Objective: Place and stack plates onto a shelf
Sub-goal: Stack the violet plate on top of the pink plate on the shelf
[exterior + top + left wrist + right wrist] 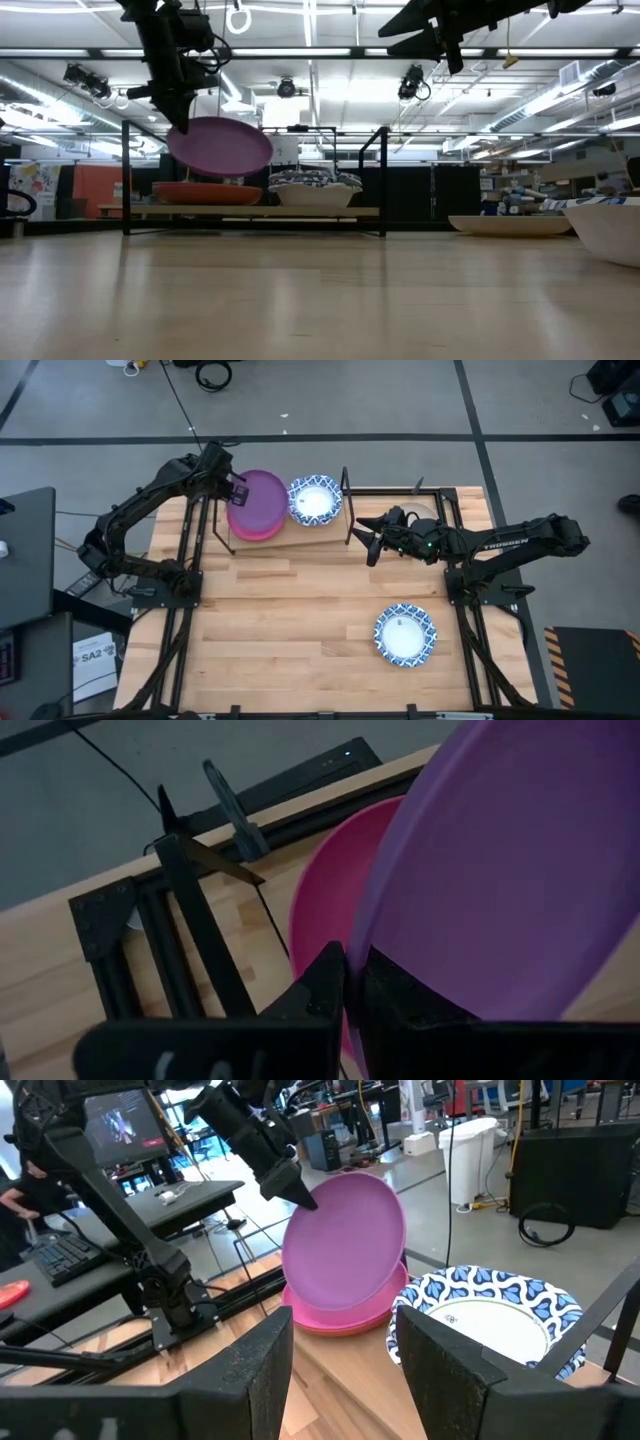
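My left gripper (232,490) is shut on a purple plate (262,498), which it holds tilted above the left half of the shelf (250,211). A pink plate (345,1312) rests on the shelf board right under it. A blue-and-white plate (315,500) sits on the shelf's right half. My right gripper (368,540) is open and empty, in the air just to the right of the shelf's right posts. Another blue-and-white plate (405,635) lies on the table at the near right. My left gripper pinches the purple plate's rim (362,945) between its two fingers, one finger on the upper face and one on the underside. It comes from the table's left side, slanting down. The plate is clear of the pink plate and tilted, its free side lower (225,150).
The shelf's black upright posts (346,495) stand around the board. A beige plate (510,224) lies on the table at the far right, under my right arm. The middle and near left of the tabletop (280,630) hold nothing.
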